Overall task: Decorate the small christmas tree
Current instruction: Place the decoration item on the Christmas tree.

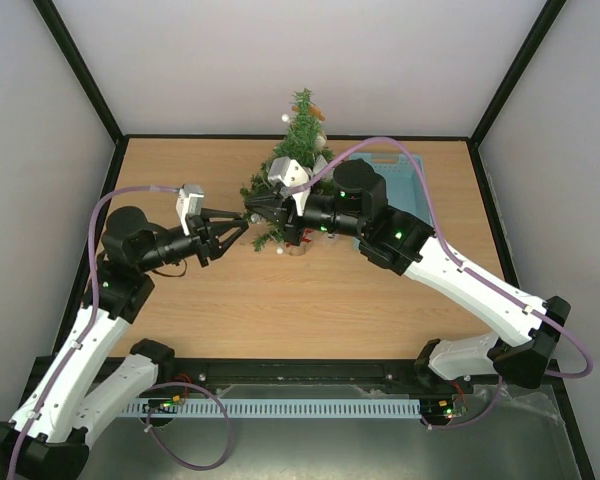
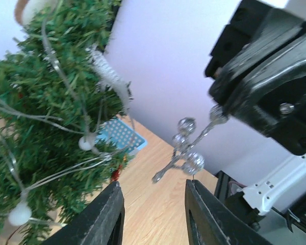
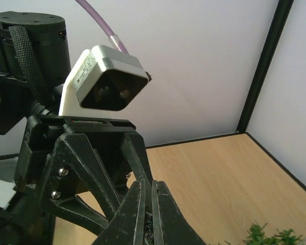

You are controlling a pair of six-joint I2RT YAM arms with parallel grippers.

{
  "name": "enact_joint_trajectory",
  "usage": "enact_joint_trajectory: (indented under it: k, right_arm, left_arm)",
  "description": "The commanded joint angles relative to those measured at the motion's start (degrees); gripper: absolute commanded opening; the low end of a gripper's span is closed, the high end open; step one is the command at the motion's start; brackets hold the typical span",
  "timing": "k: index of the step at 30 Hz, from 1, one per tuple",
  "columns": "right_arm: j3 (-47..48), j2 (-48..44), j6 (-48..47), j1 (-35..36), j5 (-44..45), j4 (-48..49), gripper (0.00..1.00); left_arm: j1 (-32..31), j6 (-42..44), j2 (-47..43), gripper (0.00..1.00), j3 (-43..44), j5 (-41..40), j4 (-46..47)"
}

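The small christmas tree [image 1: 298,150] stands at the back middle of the table and carries silver garland and white balls; it fills the left of the left wrist view [image 2: 41,127]. My right gripper [image 1: 252,208] is shut on a silver beaded snowflake ornament [image 2: 187,150], which it holds by one arm in front of the tree's left side. My left gripper [image 1: 240,224] is open, and its fingertips [image 2: 112,204] stand on either side just below the ornament without touching it. In the right wrist view my right gripper [image 3: 149,186] is pressed together, with the left gripper's fingers [image 3: 137,153] just beyond it.
A light blue plastic basket [image 1: 405,185] sits behind the right arm to the right of the tree, and its corner shows in the left wrist view [image 2: 117,133]. Grey walls with black corner posts [image 1: 515,75] enclose the wooden table [image 1: 310,320].
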Motion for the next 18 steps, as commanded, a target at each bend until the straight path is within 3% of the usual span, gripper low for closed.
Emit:
enact_joint_trajectory:
  k: [1, 11, 18]
  right_arm:
    - [-0.7, -0.6, 4.9, 0.4, -3.8, 2.6, 0.02]
    - [-0.5, -0.2, 6.6, 0.3, -4.5, 2.7, 0.02]
    - [-0.8, 0.3, 8.0, 0.3, -4.7, 3.6, 0.02]
  left_arm:
    - [0.1, 1.6, -0.5, 0.36, 1.5, 5.6, 6.4]
    - [0.0, 1.9, -0.2, 0.45, 1.3, 8.6, 10.5]
    - [0.0, 2.7, 1.3, 0.4, 1.8, 8.1, 10.8]
